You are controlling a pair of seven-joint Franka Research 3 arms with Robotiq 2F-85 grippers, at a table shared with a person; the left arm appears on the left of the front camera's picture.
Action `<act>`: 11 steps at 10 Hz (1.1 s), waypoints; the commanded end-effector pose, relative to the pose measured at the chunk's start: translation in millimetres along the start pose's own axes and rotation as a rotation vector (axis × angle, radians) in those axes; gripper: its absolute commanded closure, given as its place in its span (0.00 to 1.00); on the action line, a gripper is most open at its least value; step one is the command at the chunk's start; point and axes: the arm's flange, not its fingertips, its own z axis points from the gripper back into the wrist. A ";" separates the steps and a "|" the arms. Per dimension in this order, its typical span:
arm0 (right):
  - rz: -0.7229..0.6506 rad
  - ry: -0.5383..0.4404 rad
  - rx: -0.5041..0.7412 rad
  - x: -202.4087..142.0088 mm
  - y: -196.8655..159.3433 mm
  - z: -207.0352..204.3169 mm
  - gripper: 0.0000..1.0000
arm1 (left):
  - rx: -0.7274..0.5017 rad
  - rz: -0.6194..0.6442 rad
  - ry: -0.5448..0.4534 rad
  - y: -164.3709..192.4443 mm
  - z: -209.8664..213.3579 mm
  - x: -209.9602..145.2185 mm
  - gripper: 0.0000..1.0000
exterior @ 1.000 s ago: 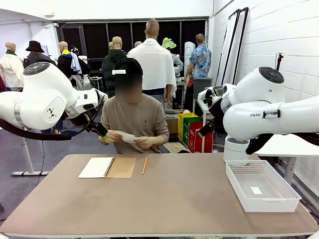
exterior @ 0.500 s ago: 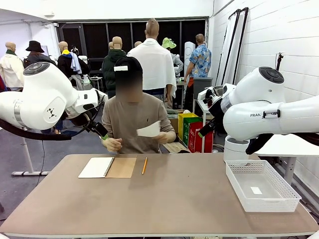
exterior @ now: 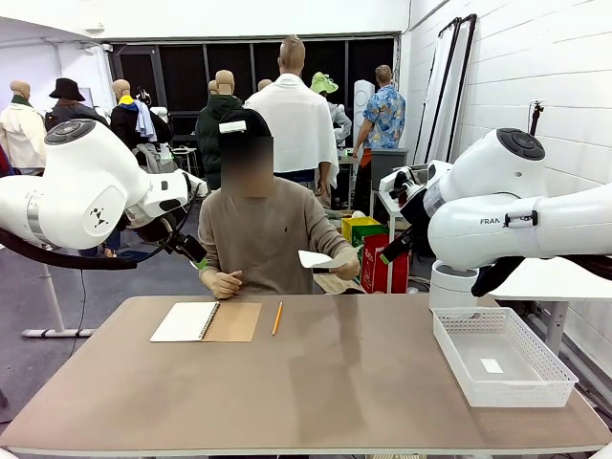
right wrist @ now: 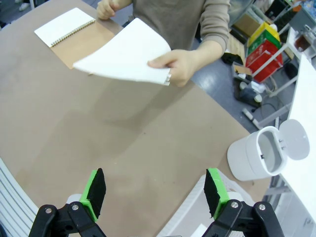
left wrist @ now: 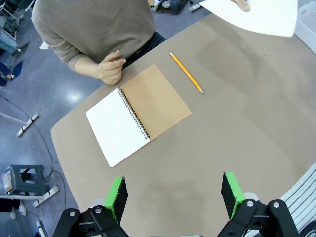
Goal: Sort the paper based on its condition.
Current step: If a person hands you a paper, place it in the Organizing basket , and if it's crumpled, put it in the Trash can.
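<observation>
A person at the far side holds the paper [exterior: 315, 259], one flat white sheet, in one hand over the table's far edge. That sheet also appears in the right wrist view as paper [right wrist: 126, 53], and its corner as paper [left wrist: 256, 15] in the left wrist view. My left gripper [left wrist: 174, 195] hangs open high above the table, empty, with the notebook below it. My right gripper [right wrist: 154, 192] is open and empty too, hovering above the table on the near side of the held sheet. In the front view both arms are raised at the sides, clear of the table.
An open spiral notebook [exterior: 206, 321] with a brown cover lies at the far left, a pencil [exterior: 276, 317] beside it. A white mesh basket [exterior: 502, 356] stands at the right edge. The person's other hand [exterior: 222, 282] rests at the far edge. A white bin [right wrist: 259, 153] stands on the table.
The person has taken the sheet in one hand and swung it right and down toward the table edge. The other hand has dropped to the table edge. Both arms stay still.
</observation>
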 end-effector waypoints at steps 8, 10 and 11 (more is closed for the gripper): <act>-0.375 0.129 0.212 16.2 -32.7 -21.2 0.00 | 0.000 0.001 0.000 0.2 0.5 0.2 0.00; -0.524 0.177 0.259 11.8 -51.1 -33.6 0.00 | 0.000 0.001 0.000 0.2 0.5 0.2 0.00; -0.589 0.188 0.293 7.5 -60.1 -40.4 0.00 | 0.000 0.001 0.000 0.2 0.5 0.2 0.00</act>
